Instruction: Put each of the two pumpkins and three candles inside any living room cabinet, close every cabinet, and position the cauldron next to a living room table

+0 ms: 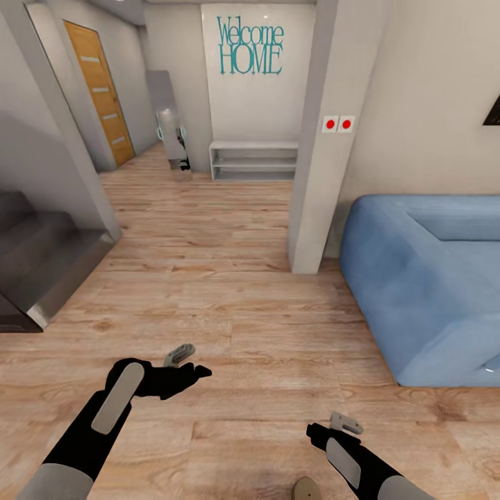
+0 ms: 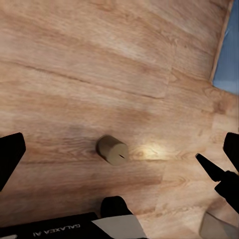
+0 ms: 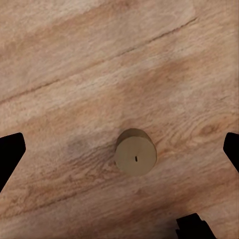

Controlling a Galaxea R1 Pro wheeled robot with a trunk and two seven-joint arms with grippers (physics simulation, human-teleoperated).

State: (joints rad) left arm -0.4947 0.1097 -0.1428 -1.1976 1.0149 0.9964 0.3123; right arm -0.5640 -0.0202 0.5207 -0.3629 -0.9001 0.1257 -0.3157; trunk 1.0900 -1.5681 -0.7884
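Note:
One pale beige candle (image 1: 303, 489) stands upright on the wood floor at the near edge of the head view, just in front of me. My right gripper (image 1: 330, 427) hovers above it, open, and the right wrist view looks straight down on the candle (image 3: 135, 152), which sits between the spread black fingers (image 3: 10, 154) without touching them. My left gripper (image 1: 190, 364) is open too, held over the floor further left. Its wrist view catches the same candle (image 2: 113, 150) from the side, below the gripper. The pumpkins, cabinet, cauldron and table are out of view.
A blue sofa (image 1: 423, 278) fills the right side. A grey pillar (image 1: 312, 173) stands beside it. Dark stairs (image 1: 35, 271) rise at the left. Down the hallway are a low white shelf (image 1: 253, 161) and a wooden door (image 1: 101, 90).

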